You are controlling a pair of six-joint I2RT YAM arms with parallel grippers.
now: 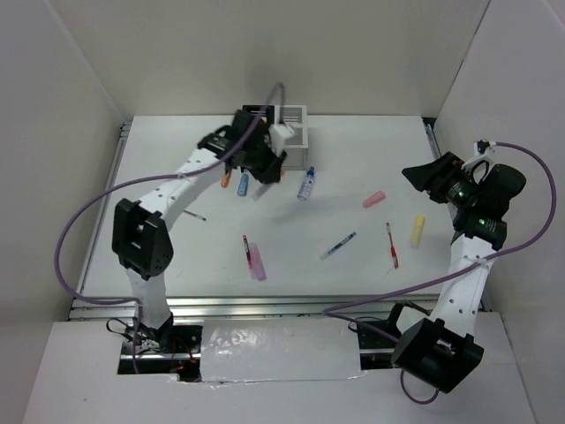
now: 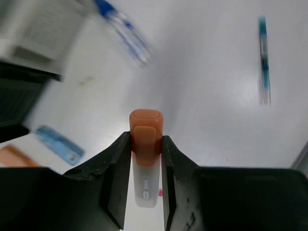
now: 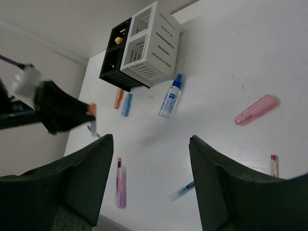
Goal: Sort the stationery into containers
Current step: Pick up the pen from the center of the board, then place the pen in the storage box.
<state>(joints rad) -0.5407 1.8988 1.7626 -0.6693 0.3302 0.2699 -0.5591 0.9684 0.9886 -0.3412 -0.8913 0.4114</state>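
White table (image 1: 300,265): left arm (image 1: 177,190) stretched forward, left gripper (image 2: 146,139) clamped on orange-capped marker (image 2: 145,122) near front of containers (image 1: 291,132); barrel print unreadable. Right gripper (image 3: 150,144) raised well right of containers, jaws wide, empty.

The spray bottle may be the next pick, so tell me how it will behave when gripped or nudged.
The bottle lies on its side and looks round, so a sideways nudge would probably roll it. It is small and clear, so it is likely light, stiff plastic. Its smooth wall might slip in a loose grip.
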